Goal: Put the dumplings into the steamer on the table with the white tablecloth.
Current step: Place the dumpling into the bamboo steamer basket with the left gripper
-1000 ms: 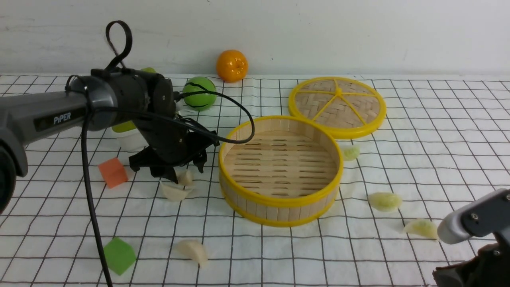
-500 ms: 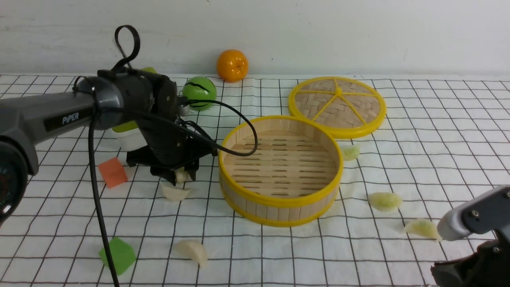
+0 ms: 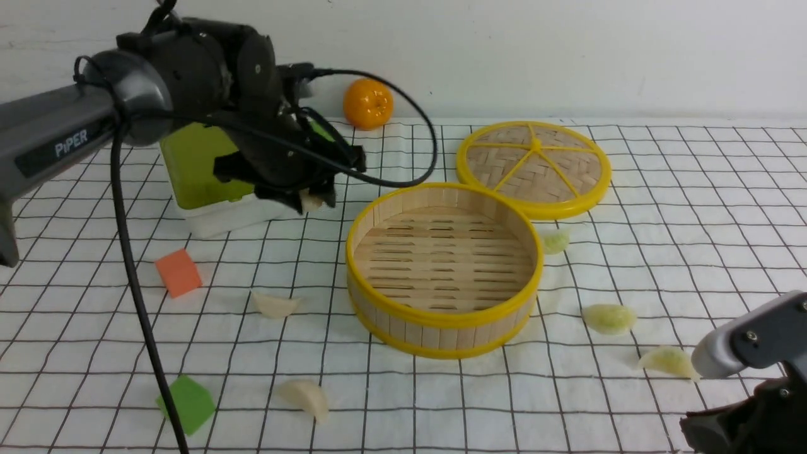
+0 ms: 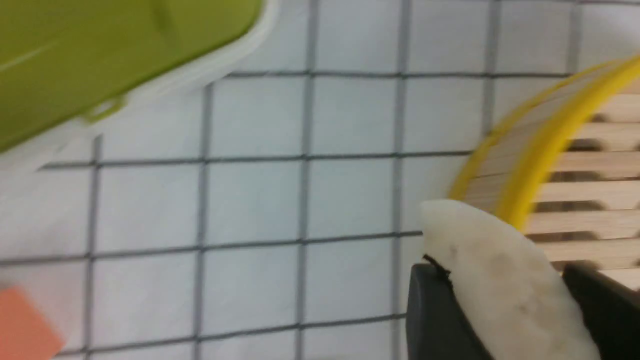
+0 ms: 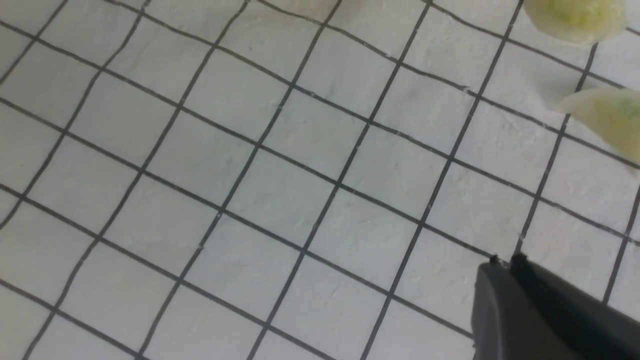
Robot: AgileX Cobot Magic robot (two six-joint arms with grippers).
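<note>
Left pincer (image 3: 312, 200) is partly closed on one cream dumpling (image 4: 492, 270). It is raised above the table (image 3: 725, 271), just left of the steamer (image 3: 444, 318) and not yet over its slatted floor. Right pincer (image 5: 506, 261) is shut, empty and low at near right.

Risks, as I judge them:
- Releasing here drops the dumpling outside the rim.
- Much of the dumpling sticks out past the jaws, so it may slip.
- The cable (image 3: 419, 161) hangs by the rim.

The left wrist view shows the pinch. Only the front view shows the height and five other dumplings (image 3: 608, 318) on the white tablecloth (image 3: 693, 208).
</note>
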